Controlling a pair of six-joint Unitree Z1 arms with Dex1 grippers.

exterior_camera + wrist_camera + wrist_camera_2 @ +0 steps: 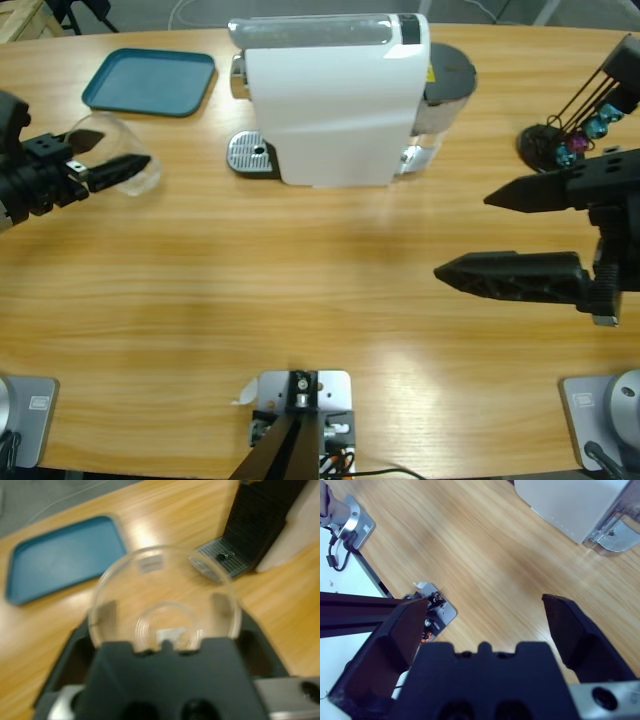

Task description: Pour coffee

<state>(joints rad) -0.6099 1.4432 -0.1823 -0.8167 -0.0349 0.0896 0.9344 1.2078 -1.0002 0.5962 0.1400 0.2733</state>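
Coffee shows in no view; the left gripper [112, 158] clamps a clear glass [162, 600] near the table's [300, 290] left edge. Only the left wrist view shows the glass bottom, apparently dry. The right gripper [462, 233] hangs spread wide by the right edge.

Left wrist: clear tumbler [162, 600] sits between the jaws of the left gripper [162, 630], mouth toward the camera.

Jaws sit on either side of the glass and show through its wall. Base ring is visible through the mouth; can't tell if there's any liquid inside. Teal tray [60, 557] lies upper left on the wooden table [280, 615]. Coffee machine [270, 515] upper right: dark front, white side panel, metal drip grate [222, 560] at its foot, just past the tumbler rim.
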